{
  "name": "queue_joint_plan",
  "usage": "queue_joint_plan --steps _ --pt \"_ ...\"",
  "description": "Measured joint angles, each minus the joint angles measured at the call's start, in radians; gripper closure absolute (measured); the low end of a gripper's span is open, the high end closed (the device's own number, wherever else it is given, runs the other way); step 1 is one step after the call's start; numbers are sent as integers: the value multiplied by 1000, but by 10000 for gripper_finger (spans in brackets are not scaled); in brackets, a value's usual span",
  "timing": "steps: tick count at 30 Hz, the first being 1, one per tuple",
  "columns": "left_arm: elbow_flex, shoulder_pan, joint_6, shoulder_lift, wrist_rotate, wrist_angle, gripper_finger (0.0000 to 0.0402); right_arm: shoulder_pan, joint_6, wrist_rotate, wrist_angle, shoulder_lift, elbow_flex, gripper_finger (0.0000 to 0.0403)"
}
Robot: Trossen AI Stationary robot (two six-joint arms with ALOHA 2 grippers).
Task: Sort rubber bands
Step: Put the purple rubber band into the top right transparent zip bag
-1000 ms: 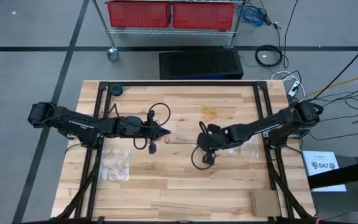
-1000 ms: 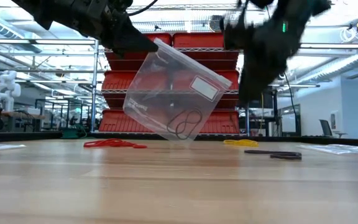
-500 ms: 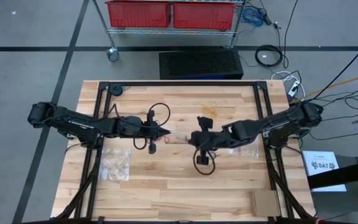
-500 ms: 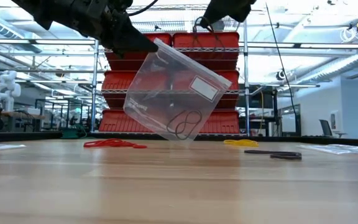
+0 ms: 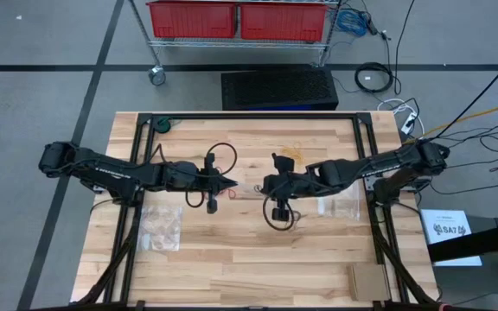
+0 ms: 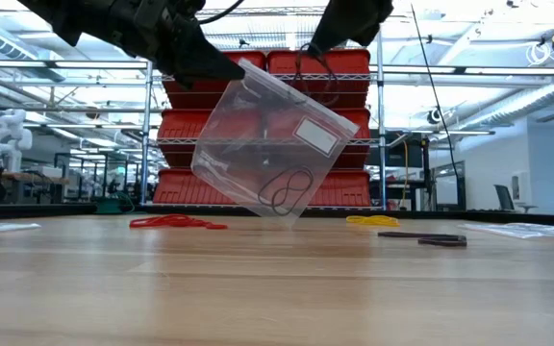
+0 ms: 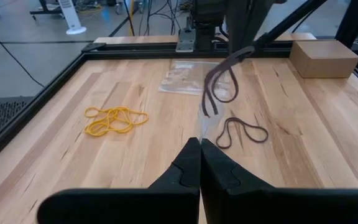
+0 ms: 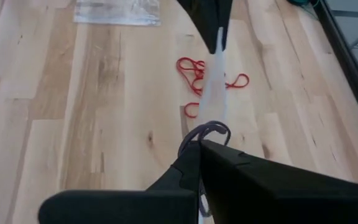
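Note:
A clear plastic bag (image 6: 267, 144) with black rubber bands (image 6: 287, 190) in its lower corner hangs over the table's middle. My left gripper (image 6: 231, 67) is shut on it. My right gripper (image 6: 339, 24) is higher up, just right of the bag's top, and is shut on one black rubber band (image 6: 315, 67). Red rubber bands (image 8: 207, 74), yellow rubber bands (image 7: 114, 119) and more black ones (image 7: 241, 130) lie in loose heaps on the wood. My left gripper pinches the bag's upper corner (image 6: 246, 69) between its two shut fingers, coming nearly level from the table's left. The bag hangs tilted below the fingers, edge-on in the left wrist view (image 7: 205, 121). My right gripper pinches one end of the black band (image 8: 205, 132) between its fingertips, slanting down from the table's right. The band's loop (image 7: 219, 87) hangs slack below the fingers, lifted clear of the table, beside the bag's top edge.
Two more clear bags lie flat, one near the left (image 5: 161, 226) and one under the right arm (image 5: 340, 203). A cardboard box (image 5: 368, 278) sits at the near right corner. A black frame (image 5: 249, 117) borders the table.
My right gripper has risen with the black band and gone toward the table's left, closer to the bag's top, rolling as it went. The band now hangs beside the bag's upper edge. The bag has kept still.

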Motion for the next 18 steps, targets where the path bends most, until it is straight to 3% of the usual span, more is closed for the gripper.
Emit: queue_joint_plan --steps 8,18 --pt "0 0 -8 0 38 21 401 -47 -29 -93 39 73 0 403" --pt "0 0 -8 1 48 18 401 -84 -12 -103 93 128 0 403"
